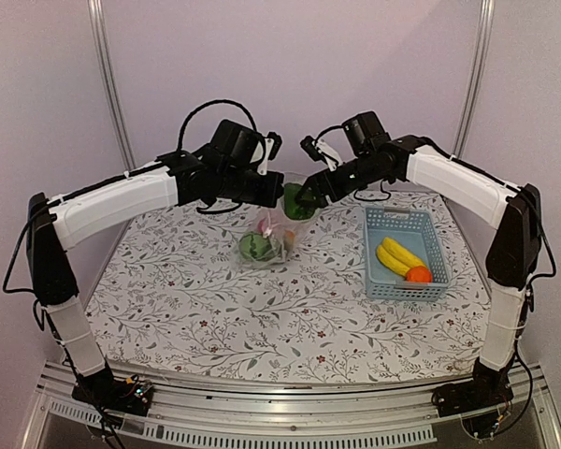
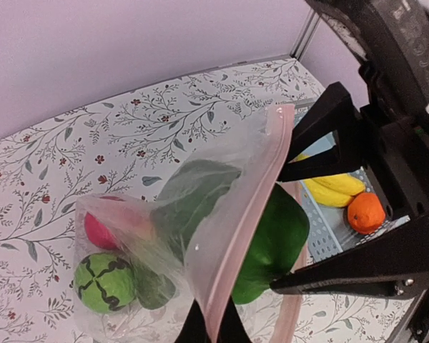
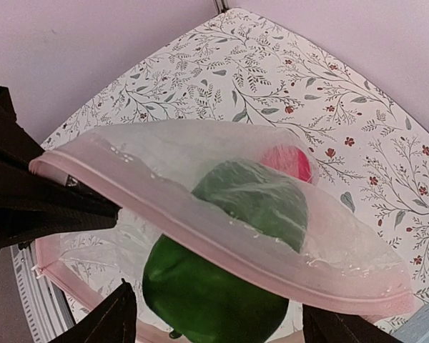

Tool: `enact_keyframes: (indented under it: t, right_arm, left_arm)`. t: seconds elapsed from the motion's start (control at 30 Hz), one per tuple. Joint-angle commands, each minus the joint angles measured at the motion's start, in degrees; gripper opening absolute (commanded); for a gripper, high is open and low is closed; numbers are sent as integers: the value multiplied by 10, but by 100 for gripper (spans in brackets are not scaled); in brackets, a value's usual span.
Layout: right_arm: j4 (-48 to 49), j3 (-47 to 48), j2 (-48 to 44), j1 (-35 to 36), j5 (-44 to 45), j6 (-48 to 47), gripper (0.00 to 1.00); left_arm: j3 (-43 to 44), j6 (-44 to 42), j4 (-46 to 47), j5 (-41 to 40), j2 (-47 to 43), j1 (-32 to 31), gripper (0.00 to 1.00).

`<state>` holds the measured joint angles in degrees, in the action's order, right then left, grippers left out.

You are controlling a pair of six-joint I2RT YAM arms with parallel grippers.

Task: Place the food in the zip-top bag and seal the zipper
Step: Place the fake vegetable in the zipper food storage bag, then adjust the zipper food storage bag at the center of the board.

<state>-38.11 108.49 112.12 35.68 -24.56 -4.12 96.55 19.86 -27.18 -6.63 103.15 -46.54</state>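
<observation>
The bag (image 1: pixel 273 234) hangs at mid-surface toward the far side. Its mouth is raised and its lower end appears to rest on the flowered surface (image 1: pixel 187 290). The pinkish zipper (image 3: pixel 200 221) is parted into two strips. A dark green pepper (image 3: pixel 214 286) sits halfway through the gap between them, its upper part already behind the clear film. Deeper in the bag lie a striped green ball (image 2: pixel 104 281) at the bottom and a red apple (image 2: pixel 99 232) just beside it at 12 o'clock.

The left gripper (image 2: pixel 213 325) is closed on one zipper strip and holds that edge of the mouth up. The right gripper (image 3: pixel 216 304) reaches in from 3 o'clock in the overhead view. Its fingers stand on either side of the pepper and are opening around it at the mouth, clear of the surface. The two grippers meet above the bag, close together, with the pepper between them.

At 3 o'clock from the bag, well apart, a light-blue basket (image 1: pixel 381 224) stands on the surface. It holds yellow bananas (image 1: pixel 395 254) and, touching them at 5 o'clock, an orange (image 1: pixel 418 273). Both arms arch inward from the near corners of the surface.
</observation>
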Motion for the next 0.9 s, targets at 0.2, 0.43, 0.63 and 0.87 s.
enact_keyframes:
  t: [0.2,0.43,0.63,0.87]
  right_arm:
    - [-52,14,-60,2,-58,-88,79]
    - [-58,-112,-140,2,-94,-397,55]
    - [-75,-104,-151,9,-76,-528,54]
    - [-71,-87,-98,52,-4,-599,58]
  left_arm:
    - [1,-15,4,-24,16,-7,0]
    - [13,-59,-22,-33,15,-3,0]
    - [11,-74,-28,-11,9,-1,0]
    - [9,-70,-26,14,4,5,0]
